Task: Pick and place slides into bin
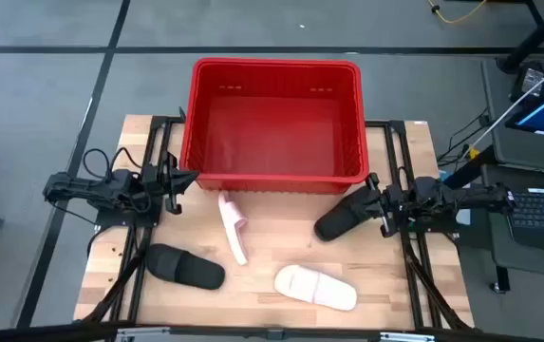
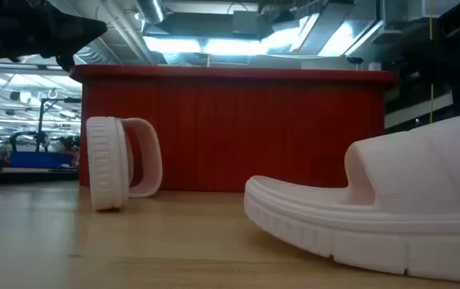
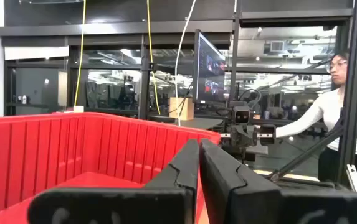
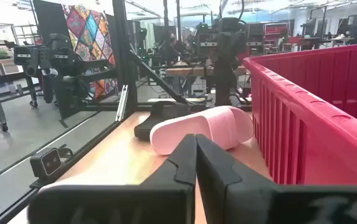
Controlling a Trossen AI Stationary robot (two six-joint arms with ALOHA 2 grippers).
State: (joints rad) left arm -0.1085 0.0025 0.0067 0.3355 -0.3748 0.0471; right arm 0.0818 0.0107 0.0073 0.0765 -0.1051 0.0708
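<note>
I count 4 slides on the wooden surface: 2 matte black (image 1: pixel 185 267) (image 1: pixel 341 218), 2 pale pink (image 1: pixel 315 287) (image 1: pixel 233 226), 1 on edge. The slotted red plastic bin (image 1: pixel 273 68) sits behind them. My left end effector (image 1: pixel 181 178) and right end effector (image 1: pixel 373 199) are pinched closed, holding nothing.

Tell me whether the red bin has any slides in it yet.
Empty. The high view shows the bin's bare red floor, and all four slides lie on the table outside it.
</note>
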